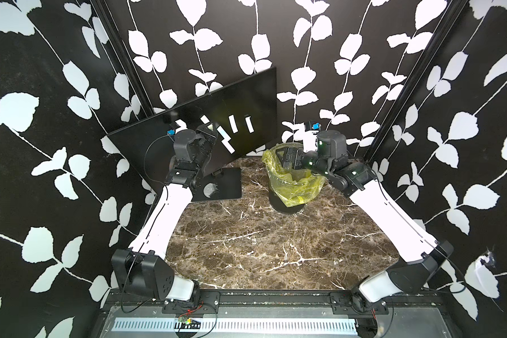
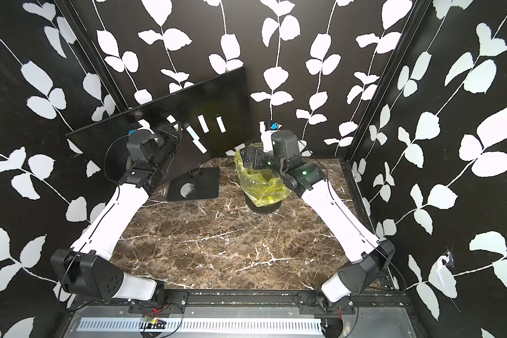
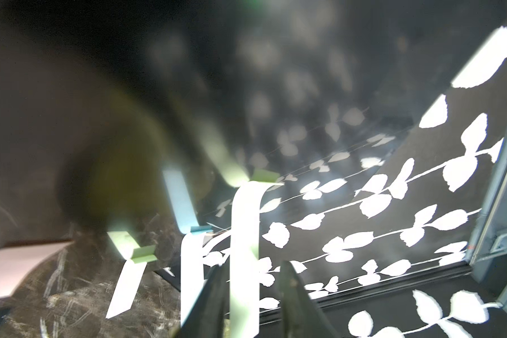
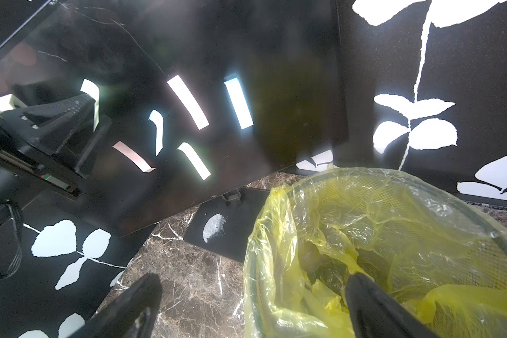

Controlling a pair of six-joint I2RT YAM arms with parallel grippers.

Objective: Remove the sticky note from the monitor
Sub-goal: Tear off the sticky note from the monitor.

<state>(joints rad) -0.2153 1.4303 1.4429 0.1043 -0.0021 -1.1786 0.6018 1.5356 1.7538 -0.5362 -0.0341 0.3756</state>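
Hard to read: the left wrist view is smeared over most of the monitor (image 1: 246,96) screen, and the glossy glass doubles each note with a reflection. Notes are washed out to white. Colour shows only at a few ends: pale green, blue, pink. In both top views the left arm (image 1: 170,210) covers part of the monitor's lower edge, and the left gripper's (image 3: 252,264) tips are lost against the screen. What lies at the bottom of the yellow bag (image 4: 319,234) cannot be told.

Count: one monitor, tilted, on its stand base (image 1: 229,181). Six sticky notes (image 4: 188,101) on its screen in the right wrist view. One wastebasket (image 1: 286,206) just beside the stand base. Two arms.

Sticky note (image 3: 245,234) at issue: pale green, stuck to the screen near the middle of the monitor's width, its loose tail running between the left gripper's fingers (image 3: 293,292). Jaws stand close but apart, with a gap on one side of the note, so not clamped on it.

Right gripper (image 4: 253,278): jaws wide, holding nothing, over the wastebasket rim beside the monitor.
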